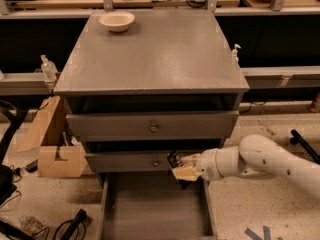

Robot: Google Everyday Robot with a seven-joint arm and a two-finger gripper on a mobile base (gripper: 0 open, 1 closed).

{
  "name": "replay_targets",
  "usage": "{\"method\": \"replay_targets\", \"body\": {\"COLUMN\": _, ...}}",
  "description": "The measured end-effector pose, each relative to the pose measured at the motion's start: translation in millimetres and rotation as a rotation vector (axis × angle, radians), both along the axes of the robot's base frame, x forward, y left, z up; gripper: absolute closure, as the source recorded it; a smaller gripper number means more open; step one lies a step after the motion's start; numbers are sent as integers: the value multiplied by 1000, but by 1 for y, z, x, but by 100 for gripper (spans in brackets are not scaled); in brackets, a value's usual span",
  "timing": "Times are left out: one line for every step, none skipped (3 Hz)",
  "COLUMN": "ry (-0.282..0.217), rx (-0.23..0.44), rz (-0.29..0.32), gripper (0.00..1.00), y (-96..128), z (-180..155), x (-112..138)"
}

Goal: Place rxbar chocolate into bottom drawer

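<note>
The bottom drawer (150, 206) is pulled out toward me, a long grey tray with a bare floor. My gripper (182, 172) reaches in from the right on a white arm (260, 161). It hangs over the drawer's back right corner, just in front of the middle drawer's face. Its pale fingers (186, 174) are shut on the rxbar chocolate (174, 161), a small dark bar that sticks out above and below them and is mostly hidden by them.
A white bowl (117, 20) sits at the back left of the cabinet top (155, 54). The two upper drawers with round knobs (154, 128) are slightly ajar. A cardboard box (60, 159) and cables lie on the floor to the left.
</note>
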State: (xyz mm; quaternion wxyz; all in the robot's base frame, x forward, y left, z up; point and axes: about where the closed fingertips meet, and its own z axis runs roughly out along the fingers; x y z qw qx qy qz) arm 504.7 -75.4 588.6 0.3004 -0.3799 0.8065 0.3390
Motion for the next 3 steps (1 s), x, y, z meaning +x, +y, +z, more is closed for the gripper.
{"method": "replay_targets", "body": {"ry": 57, "rx": 7, "rz": 44, "gripper": 100, "y": 20, "z": -63, "x": -1}}
{"method": "replay_targets", "body": {"ry": 50, "rx": -12, "rz": 93, "gripper": 100, "y": 44, "z": -132, "x": -8}}
{"method": "replay_targets", "body": {"ry": 37, "rx": -14, "rz": 83, "gripper": 100, "y": 52, "z": -185, "x": -1}}
